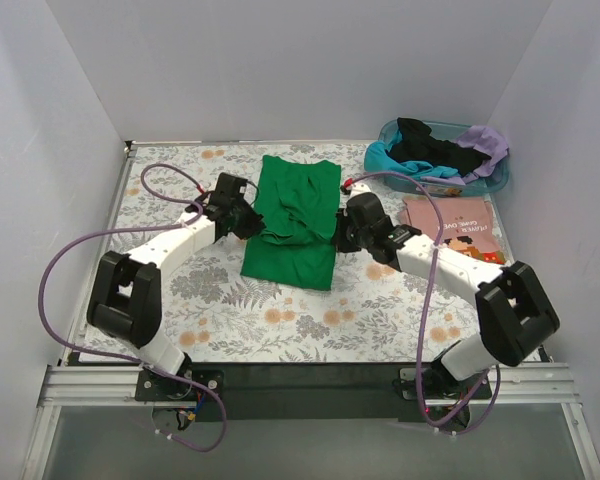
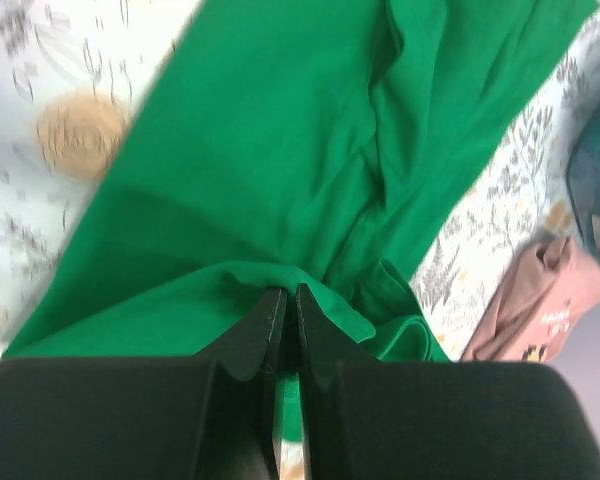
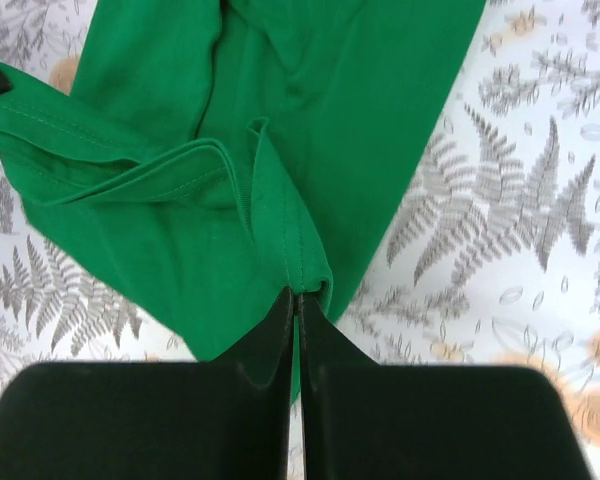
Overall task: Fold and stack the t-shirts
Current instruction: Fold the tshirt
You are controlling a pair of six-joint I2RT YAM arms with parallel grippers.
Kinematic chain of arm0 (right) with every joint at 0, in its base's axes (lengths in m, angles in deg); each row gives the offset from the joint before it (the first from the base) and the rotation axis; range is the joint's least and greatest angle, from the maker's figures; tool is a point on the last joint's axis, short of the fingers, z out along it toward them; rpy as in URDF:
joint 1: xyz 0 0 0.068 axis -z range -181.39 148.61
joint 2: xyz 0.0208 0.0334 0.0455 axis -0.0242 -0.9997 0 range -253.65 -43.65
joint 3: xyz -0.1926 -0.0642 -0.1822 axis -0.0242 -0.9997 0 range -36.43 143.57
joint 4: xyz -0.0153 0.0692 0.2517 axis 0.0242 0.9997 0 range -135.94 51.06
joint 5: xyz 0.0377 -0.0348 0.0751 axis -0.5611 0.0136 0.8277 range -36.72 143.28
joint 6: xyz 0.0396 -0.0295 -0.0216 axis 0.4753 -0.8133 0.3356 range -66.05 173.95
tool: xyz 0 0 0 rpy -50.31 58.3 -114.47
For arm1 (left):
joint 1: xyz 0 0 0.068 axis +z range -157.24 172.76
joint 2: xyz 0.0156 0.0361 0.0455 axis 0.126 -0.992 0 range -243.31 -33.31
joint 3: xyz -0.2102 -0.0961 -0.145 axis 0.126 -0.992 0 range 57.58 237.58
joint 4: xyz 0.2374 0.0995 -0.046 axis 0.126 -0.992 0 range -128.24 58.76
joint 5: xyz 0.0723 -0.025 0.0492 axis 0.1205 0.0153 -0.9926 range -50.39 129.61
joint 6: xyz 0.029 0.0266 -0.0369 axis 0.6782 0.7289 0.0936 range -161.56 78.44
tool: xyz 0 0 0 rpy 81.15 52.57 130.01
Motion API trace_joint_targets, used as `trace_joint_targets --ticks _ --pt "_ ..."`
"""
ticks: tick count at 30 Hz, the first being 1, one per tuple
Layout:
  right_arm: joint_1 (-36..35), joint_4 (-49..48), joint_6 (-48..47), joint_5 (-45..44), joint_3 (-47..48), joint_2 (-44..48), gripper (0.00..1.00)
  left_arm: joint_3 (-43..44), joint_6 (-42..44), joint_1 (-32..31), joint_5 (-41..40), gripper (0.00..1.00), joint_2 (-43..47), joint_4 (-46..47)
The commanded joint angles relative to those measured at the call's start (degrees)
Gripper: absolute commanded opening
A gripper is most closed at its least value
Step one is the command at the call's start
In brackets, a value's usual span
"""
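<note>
From above, the green t-shirt [image 1: 295, 220] has the left gripper [image 1: 250, 222] at its left edge and the right gripper [image 1: 340, 232] at its right. Only the wrist views show both pinched on green folds. Nearer than the shirt lies open table [image 1: 280, 320]; right of it, the salmon-pink t-shirt [image 1: 450, 225].

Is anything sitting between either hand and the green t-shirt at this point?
Nothing visible does. The left hand is shut on a fold at one side of the green t-shirt, and the right hand is shut on a stitched edge at the opposite side. Both already pinch the cloth directly.
</note>
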Motion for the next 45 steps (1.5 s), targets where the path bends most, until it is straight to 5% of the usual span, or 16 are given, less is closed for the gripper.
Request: trace_joint_targets --ticks 1,10,11,12,13,17,18,20,21,22,30,36,45 --pt "3.05 -4.07 -4.33 5.13 5.21 -3.96 0.01 4.27 2.30 2.37 -1.08 0.00 -3.18 0.67" --pt "7.80 -4.51 -5.21 7.86 10.66 -12.49 0.01 14.28 5.82 4.83 2.35 0.03 -15.93 0.85" --pt "8.15 -4.42 -5.30 8.30 11.62 -13.28 0.01 15.08 6.00 5.09 2.35 0.10 -16.64 0.76" --pt "8.50 -4.33 -5.30 9.44 12.06 -14.59 0.01 15.70 6.26 5.36 2.26 0.33 -18.12 0.67" --pt "9.12 -4.25 -5.21 9.45 12.50 -15.04 0.05 17.44 6.26 5.62 2.26 0.45 -18.66 -0.37" --pt "10.18 -2.06 -5.12 6.81 14.88 -16.19 0.35 21.40 7.22 7.12 2.35 0.98 -20.33 -1.44" --pt "10.35 -1.35 -5.30 4.11 16.19 -15.84 0.52 22.37 7.66 7.38 4.09 0.98 -20.51 -1.87" --pt "10.27 -0.30 -6.00 4.26 16.64 -14.96 0.66 23.61 8.98 7.38 4.02 0.98 -19.64 -3.72" --pt "10.26 -0.29 -6.00 5.48 15.94 -13.56 0.93 23.18 9.07 7.38 3.85 0.98 -18.85 -3.90" --pt "10.18 -0.29 -6.09 6.10 15.24 -12.77 0.98 22.48 9.07 7.47 3.15 0.98 -17.71 -4.25" --pt "5.26 -1.17 -2.41 9.36 -0.22 -0.13 0.98 -2.20 7.14 7.38 5.86 0.98 0.56 1.19" --pt "1.13 -6.86 6.03 12.43 -13.23 6.04 0.98 -15.75 5.91 6.77 7.79 0.97 5.24 4.89" --pt "1.12 -14.17 10.87 11.91 -16.67 1.76 0.74 -20.24 5.38 6.77 12.01 0.58 1.20 10.15"
